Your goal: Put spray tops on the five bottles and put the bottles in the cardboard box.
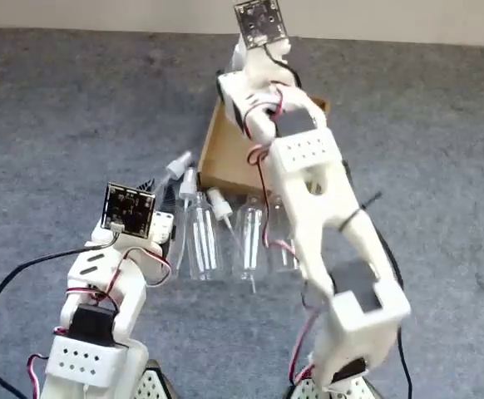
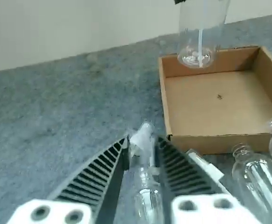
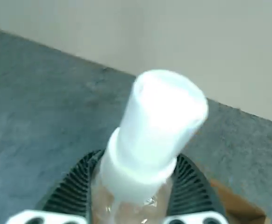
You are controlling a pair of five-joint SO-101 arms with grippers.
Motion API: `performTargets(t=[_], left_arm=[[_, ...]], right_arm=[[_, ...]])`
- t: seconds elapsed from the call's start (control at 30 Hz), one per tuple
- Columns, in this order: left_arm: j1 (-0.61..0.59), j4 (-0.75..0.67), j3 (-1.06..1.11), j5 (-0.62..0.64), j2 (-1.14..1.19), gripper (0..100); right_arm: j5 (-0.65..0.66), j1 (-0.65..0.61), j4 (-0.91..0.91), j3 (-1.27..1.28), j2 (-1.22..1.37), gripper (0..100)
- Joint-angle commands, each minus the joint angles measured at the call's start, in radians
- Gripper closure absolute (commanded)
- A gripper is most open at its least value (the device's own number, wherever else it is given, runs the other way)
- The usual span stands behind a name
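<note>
Left wrist view, left jaws hold nothing; right jaws hold capped bottle [image 2: 199,32] over cardboard box [image 2: 206,141]

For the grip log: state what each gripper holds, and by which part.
Right gripper: capped bottle, held just under its spray top. Left gripper: nothing.

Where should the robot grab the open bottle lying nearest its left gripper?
Take the open bottle across its round middle, probably from straight above: it lies flat on the carpet, neck toward the cardboard box.
</note>
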Motion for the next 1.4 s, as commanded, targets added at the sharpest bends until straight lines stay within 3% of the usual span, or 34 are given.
performTargets(t=[0.0,0.5,0.9,1.17,1.37], left_arm=[[-0.010,-0.044,-0.002,-0.002,-0.010,99],[-0.012,-0.044,-0.002,-0.002,-0.010,99],[-0.012,-0.044,-0.004,-0.002,-0.010,99],[-0.012,-0.044,-0.004,-0.002,-0.010,99],[-0.012,-0.044,-0.004,-0.002,-0.010,99]], right_arm=[[0.003,0.025,-0.068,-0.209,0.131,99.4],[0.002,0.027,-0.068,-0.604,0.565,99.4],[0.008,0.027,-0.018,-0.633,0.608,98.7],[0.008,0.021,0.004,-0.630,0.610,86.2],[0.008,0.021,0.005,-0.627,0.610,84.2]])
